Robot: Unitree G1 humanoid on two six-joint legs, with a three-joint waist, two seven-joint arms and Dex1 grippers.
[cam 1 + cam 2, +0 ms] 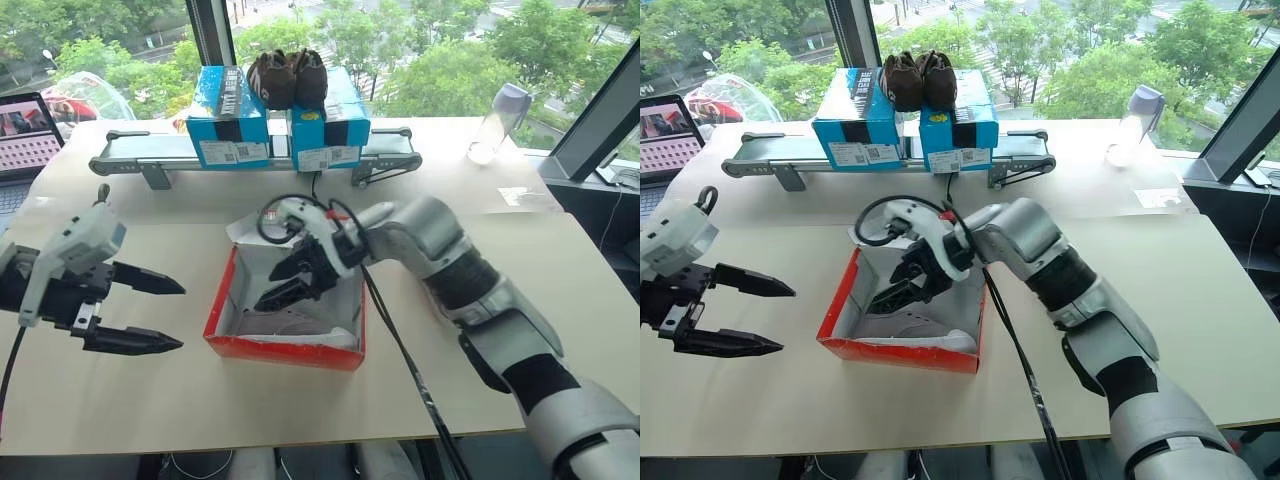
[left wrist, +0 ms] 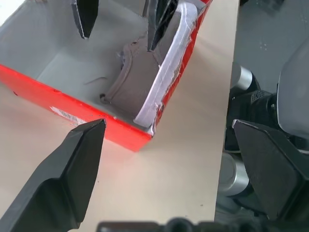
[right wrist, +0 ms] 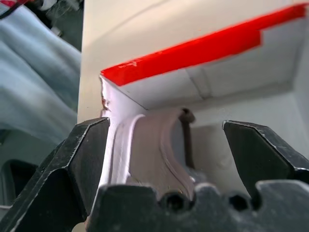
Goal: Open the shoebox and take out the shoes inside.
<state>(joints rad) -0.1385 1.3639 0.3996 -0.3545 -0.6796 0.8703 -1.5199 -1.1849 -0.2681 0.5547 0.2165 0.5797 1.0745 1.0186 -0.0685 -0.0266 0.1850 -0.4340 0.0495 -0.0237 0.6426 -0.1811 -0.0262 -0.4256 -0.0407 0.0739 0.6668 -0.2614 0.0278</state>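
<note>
1. Far left of the shoebox, at the surface's (image 1: 130,400) edge: a laptop (image 1: 25,140), screen lit.
2. Left of the shoebox, above bare surface: left hand (image 1: 165,315), two black fingers spread wide, holding nothing, tips aimed toward the box's left wall and well apart from it.
3. Behind the shoebox, toward the window: a grey conveyor (image 1: 150,152) running crosswise, carrying two blue boxes (image 1: 228,125) with white labels, side by side.
4. On top of those blue boxes, farther behind the shoebox: a pair of dark brown fuzzy shoes (image 1: 288,78).
5. Landmark itself: shoebox (image 1: 285,348), red outside and white inside, near the middle of the surface, open on top, its pale lid lying back behind the far wall.
6. Inside the shoebox, along the near wall: one grey-taupe shoe (image 2: 145,82) with a pale sole, lying on its side against the cardboard; a second shoe cannot be told apart.
7. Over the shoebox's open top: right hand (image 1: 292,278), reaching in from the right side, fingers wide apart and pointed down into the interior; in the right wrist view the two fingers (image 3: 84,159) straddle the shoe's heel end, gripping nothing; whether a tip touches the shoe cannot be told.
8. Right of the shoebox and farther back, near the window frame: a clear bottle (image 1: 497,122) with a pale cap, standing upright.
</note>
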